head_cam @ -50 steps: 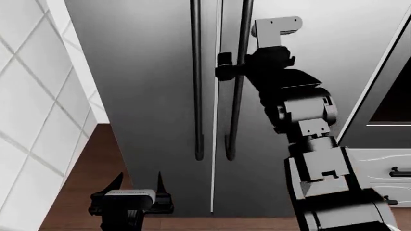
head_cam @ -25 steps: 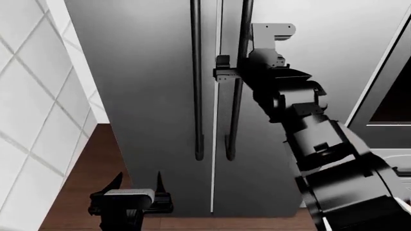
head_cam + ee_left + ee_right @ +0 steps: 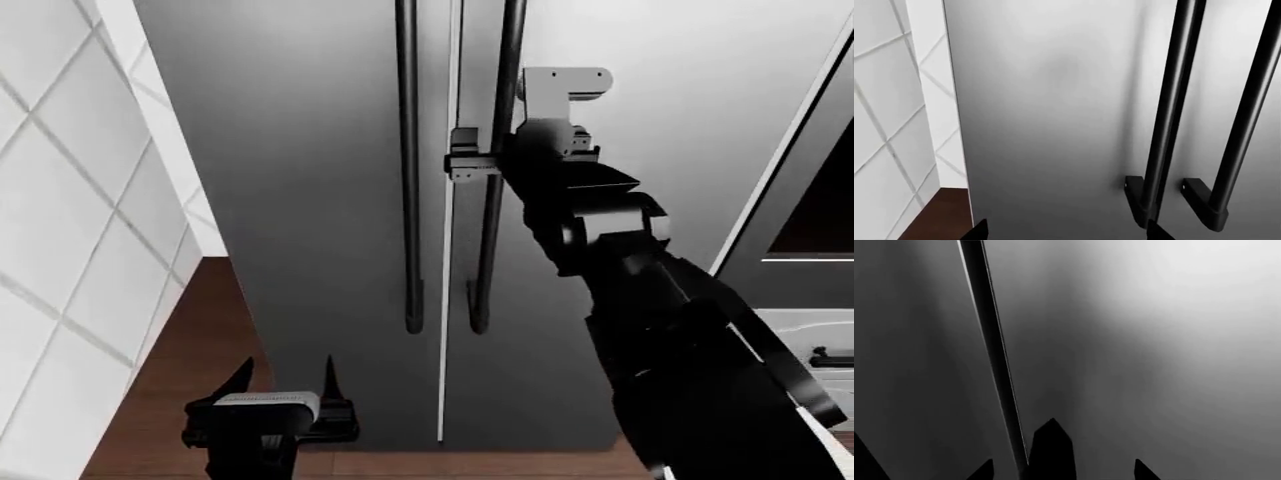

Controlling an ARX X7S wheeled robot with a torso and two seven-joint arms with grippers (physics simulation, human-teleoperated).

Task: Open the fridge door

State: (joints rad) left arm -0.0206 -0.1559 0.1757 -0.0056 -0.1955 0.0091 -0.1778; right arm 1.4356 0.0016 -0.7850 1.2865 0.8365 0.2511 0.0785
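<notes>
The fridge door [image 3: 627,150] is the right-hand steel panel, flush with its twin [image 3: 294,200]. Its black bar handle [image 3: 497,220] runs along its left edge beside the seam. My right gripper [image 3: 465,155] reaches across that handle from the right at upper height. In the right wrist view the gripper [image 3: 1061,472] is open, its fingertips [image 3: 982,471] spread wide with a dark bar between them and the door seam [image 3: 994,365] ahead. My left gripper [image 3: 274,385] hangs low before the twin door, open and empty. The left wrist view shows both handles, the fridge door's [image 3: 1247,115] farther from my left gripper [image 3: 1066,236].
A white tiled wall [image 3: 67,200] flanks the fridge on the left. On the right stand a dark-glass oven door [image 3: 814,210] and a drawer front [image 3: 827,355] below it. Brown wood floor [image 3: 200,340] lies under the left arm.
My right wrist has shifted down and to the left while the gripper stayed at the handle, turning slightly. The doors and the left arm have not moved.
</notes>
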